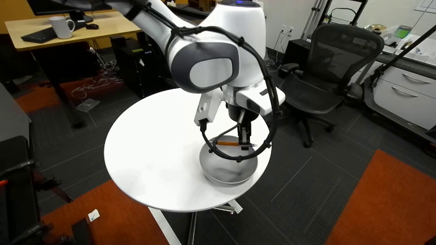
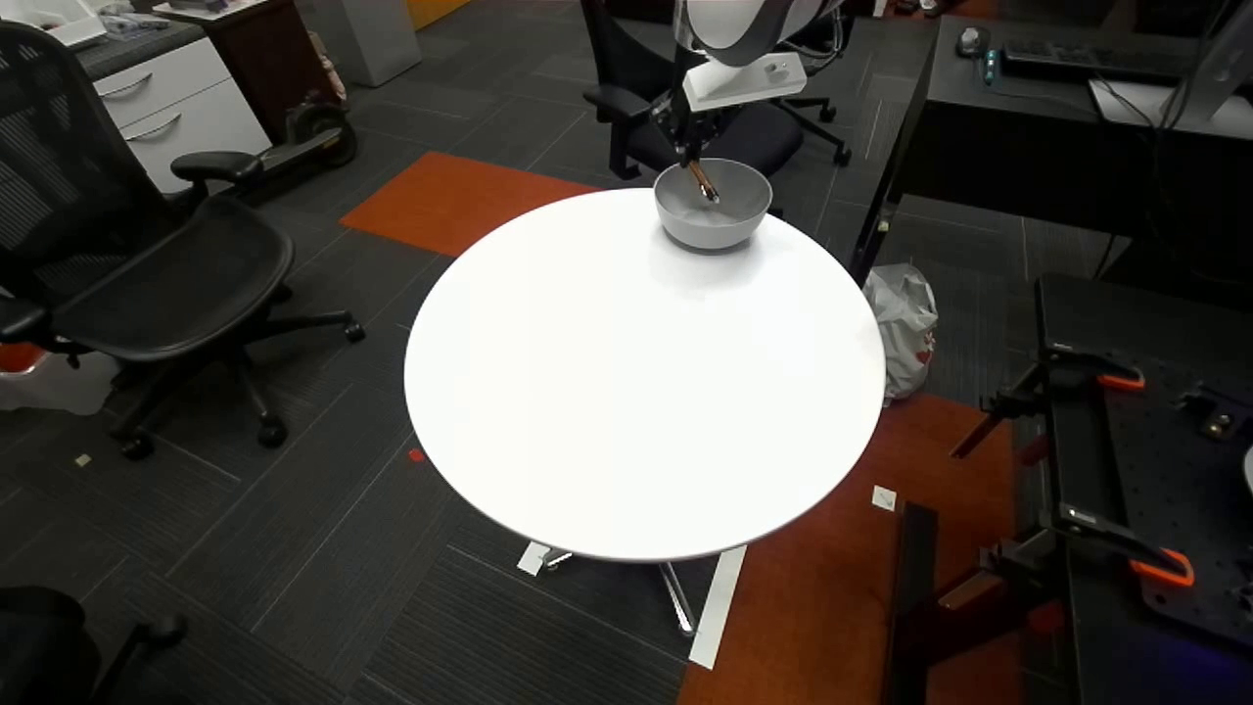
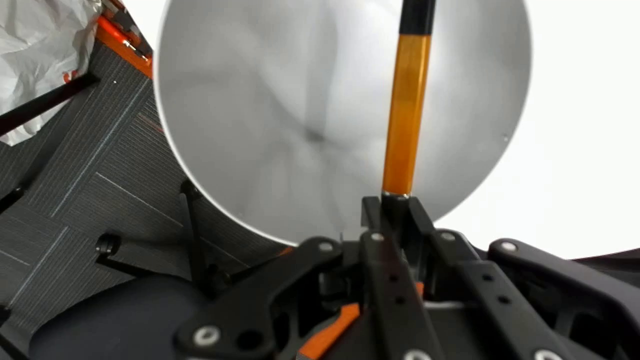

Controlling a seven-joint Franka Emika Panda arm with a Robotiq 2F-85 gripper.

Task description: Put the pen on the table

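wrist view | pen [image 3: 407,112] — cut by top edge | bowl [image 3: 225,110] — likewise cut

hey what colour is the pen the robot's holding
The pen is orange with a black section, clearest in the wrist view.

A glossy white robot arm [image 1: 245,41] with a rounded dark grey joint cap [image 1: 204,51] is seen bent over from the top edge in an exterior view. A looped black cable [image 1: 253,51] is strapped along it. Below the white wrist [image 1: 250,95], banded by a silver metal ring [image 1: 231,93], the black two-fingered gripper [image 3: 392,202] is pointed downward in both exterior views. In the wrist view, its slim black fingers [image 3: 371,215] are drawn close together at the tips in a clamped hold.
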